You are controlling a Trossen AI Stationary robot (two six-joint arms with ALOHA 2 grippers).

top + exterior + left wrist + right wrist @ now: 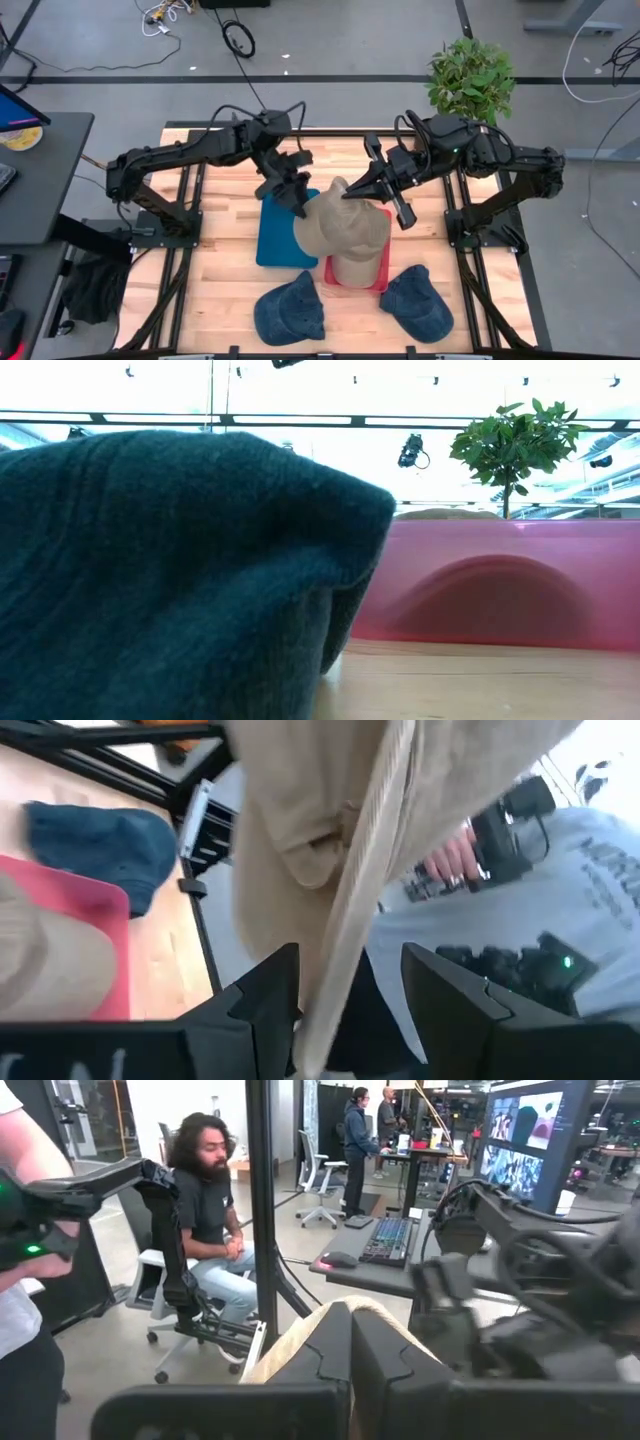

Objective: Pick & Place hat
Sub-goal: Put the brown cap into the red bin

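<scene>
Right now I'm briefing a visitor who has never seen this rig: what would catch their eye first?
Mid-table, the right arm holds one tan hat above the red tray, the left gripper still part open around its brim. Two blue hats lie at the table's near edge.

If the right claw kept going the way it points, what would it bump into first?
Probably the tan hat. The shut right gripper already pinches its top edge, so the hat sits right ahead. Past it, likely the left gripper.
</scene>
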